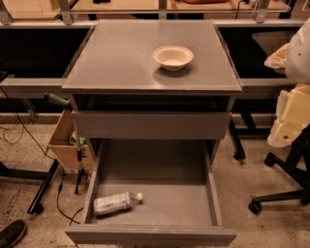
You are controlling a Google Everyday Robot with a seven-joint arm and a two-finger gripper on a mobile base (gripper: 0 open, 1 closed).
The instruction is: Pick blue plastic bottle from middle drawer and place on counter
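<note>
Speckled floor under warm light. A cardboard box stands by the front-left corner of the bench, cables beside it. Off the right edge: a black chair base, with the pincer above it. Wooden tabletops lie beyond the back edge.

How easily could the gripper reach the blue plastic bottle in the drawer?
Probably yes. The middle drawer is pulled out and nothing covers the blue plastic bottle, which lies on its side by the left wall. The gripper is off to the cabinet's right, so it must cross over.
</note>
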